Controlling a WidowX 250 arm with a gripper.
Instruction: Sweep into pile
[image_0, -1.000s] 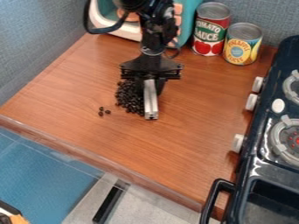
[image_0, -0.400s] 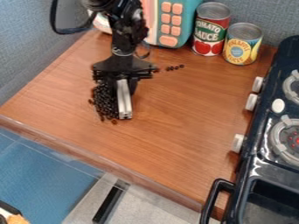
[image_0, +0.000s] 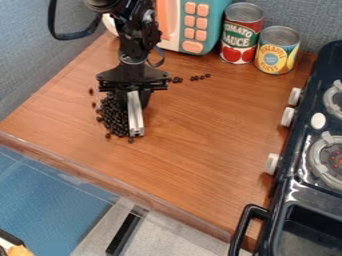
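At eight o'clock, a blue surface (image_0: 47, 200) is lying below the wooden counter (image_0: 200, 150). Toward ten, the dark bean pile (image_0: 115, 117) is sitting against the left side of a silver bar (image_0: 135, 117), stray beans dotting its edge. The black gripper (image_0: 135, 96) is clamping that bar, its opening spanning just the bar's thickness. Loose beans (image_0: 196, 78) are lying just past twelve, below a teal toy appliance (image_0: 215, 22). Two cans, red (image_0: 240, 37) and yellow (image_0: 275, 56), are standing between one and two; a toy stove (image_0: 304, 125) is occupying three.
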